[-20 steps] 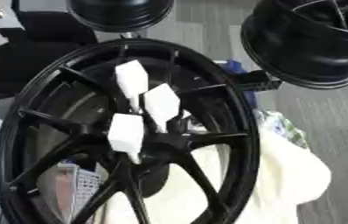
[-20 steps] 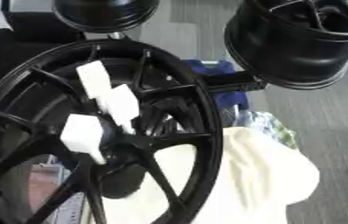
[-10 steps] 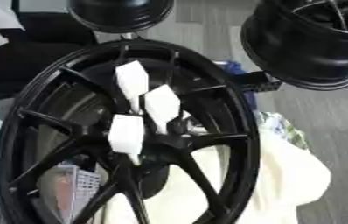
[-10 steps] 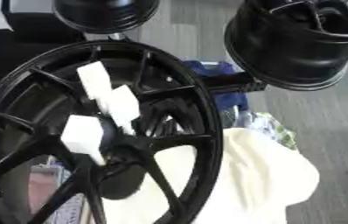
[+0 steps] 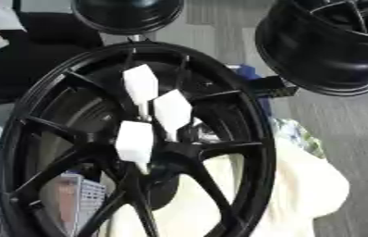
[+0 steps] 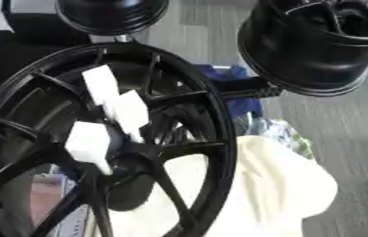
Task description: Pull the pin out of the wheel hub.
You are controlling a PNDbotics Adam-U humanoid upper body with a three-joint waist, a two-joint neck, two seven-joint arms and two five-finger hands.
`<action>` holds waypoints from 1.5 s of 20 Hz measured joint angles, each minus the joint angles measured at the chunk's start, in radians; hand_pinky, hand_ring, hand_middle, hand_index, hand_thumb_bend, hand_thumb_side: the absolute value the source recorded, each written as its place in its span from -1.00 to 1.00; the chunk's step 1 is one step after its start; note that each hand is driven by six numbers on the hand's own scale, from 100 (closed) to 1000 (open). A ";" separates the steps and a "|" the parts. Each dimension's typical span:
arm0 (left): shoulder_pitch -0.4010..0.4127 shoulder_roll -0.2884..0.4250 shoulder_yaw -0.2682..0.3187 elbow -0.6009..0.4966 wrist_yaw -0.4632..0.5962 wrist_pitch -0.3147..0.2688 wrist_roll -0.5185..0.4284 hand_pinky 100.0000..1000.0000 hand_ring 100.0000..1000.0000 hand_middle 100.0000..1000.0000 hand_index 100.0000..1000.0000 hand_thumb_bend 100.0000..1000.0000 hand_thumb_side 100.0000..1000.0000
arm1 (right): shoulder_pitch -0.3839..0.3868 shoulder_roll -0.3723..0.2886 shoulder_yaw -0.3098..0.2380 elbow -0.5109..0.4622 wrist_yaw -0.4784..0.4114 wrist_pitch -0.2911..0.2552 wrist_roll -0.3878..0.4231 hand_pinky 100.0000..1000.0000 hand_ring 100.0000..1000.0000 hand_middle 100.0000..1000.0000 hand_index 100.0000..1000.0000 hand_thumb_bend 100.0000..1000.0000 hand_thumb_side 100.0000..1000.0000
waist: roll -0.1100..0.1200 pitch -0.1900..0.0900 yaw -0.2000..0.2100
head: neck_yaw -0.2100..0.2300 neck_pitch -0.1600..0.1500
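Nothing among the things has shifted since the earlier frames; the wheel and its white pieces lie as before, with at most a slight drift of the whole picture. Largest is the black wheel hub [image 5: 131,139], lying nearly flat and filling the left and centre, its rim running out of view at the left and bottom edges. Its spokes meet at a centre boss low in the middle, and three white block-shaped pins [image 5: 153,111] cluster there: one high, one just beside it to the right, one lower left, all close together against the spokes. Open gaps between the spokes show a cream cloth [image 5: 300,194] bulging behind the rim at lower right. A second black wheel [image 5: 325,46] sits at upper right, well apart from the hub's rim, with a short black bracket [image 5: 270,86] between the two. Another round black part [image 5: 126,16] hangs at the top edge just above the rim. Grey floor [image 5: 349,120] lies open on the right. Neither robot hand shows in either view, so their fingers cannot be judged.
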 measured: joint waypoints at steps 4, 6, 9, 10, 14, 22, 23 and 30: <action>0.000 0.000 0.000 0.000 -0.013 0.002 0.003 0.74 0.71 0.57 0.79 -0.51 -0.42 | 0.000 0.000 0.000 0.000 0.000 0.000 0.000 -0.24 0.16 0.24 0.53 -0.42 -0.70 | 0.001 0.000 0.001 | 0.000 0.000; -0.001 -0.001 0.000 0.000 -0.014 0.004 0.005 0.72 0.67 0.52 0.75 -0.60 -0.47 | 0.000 0.000 0.000 0.000 0.001 0.000 0.000 -0.24 0.16 0.24 0.53 -0.42 -0.70 | 0.001 -0.001 0.001 | 0.000 0.000; -0.005 -0.007 0.000 -0.007 0.010 0.002 0.021 0.66 0.56 0.39 0.67 -0.84 -0.41 | 0.000 0.000 0.000 0.000 0.003 -0.001 -0.001 -0.24 0.16 0.24 0.52 -0.41 -0.71 | 0.001 -0.001 0.001 | 0.000 0.000; -0.008 -0.010 0.000 -0.016 0.029 -0.002 0.028 0.65 0.54 0.37 0.65 -0.88 -0.41 | 0.000 0.000 0.000 0.000 0.004 -0.001 -0.001 -0.24 0.16 0.24 0.52 -0.40 -0.71 | 0.001 -0.002 0.001 | 0.000 0.000; -0.028 -0.014 -0.012 -0.091 0.128 -0.029 0.041 0.63 0.50 0.31 0.62 -1.00 -0.47 | 0.000 -0.001 0.000 0.000 0.005 0.000 0.000 -0.24 0.15 0.24 0.52 -0.41 -0.71 | 0.001 -0.003 0.000 | 0.001 -0.001; -0.090 -0.014 -0.062 -0.319 0.239 -0.090 -0.047 0.64 0.50 0.31 0.63 -0.98 -0.53 | -0.001 -0.005 0.007 0.000 0.005 0.001 0.001 -0.24 0.15 0.24 0.52 -0.42 -0.70 | 0.006 -0.007 -0.005 | 0.003 -0.001; -0.104 -0.015 -0.068 -0.341 0.247 -0.091 -0.057 0.64 0.49 0.31 0.62 -0.98 -0.54 | -0.001 -0.005 0.009 0.000 0.005 0.001 0.001 -0.24 0.15 0.24 0.52 -0.42 -0.70 | 0.007 -0.007 -0.005 | 0.003 -0.001; -0.177 -0.026 -0.118 -0.481 0.289 -0.105 -0.144 0.64 0.51 0.33 0.63 -0.94 -0.56 | -0.002 -0.008 0.015 0.000 0.005 0.001 0.001 -0.24 0.15 0.24 0.52 -0.43 -0.70 | 0.009 -0.010 -0.006 | 0.006 -0.001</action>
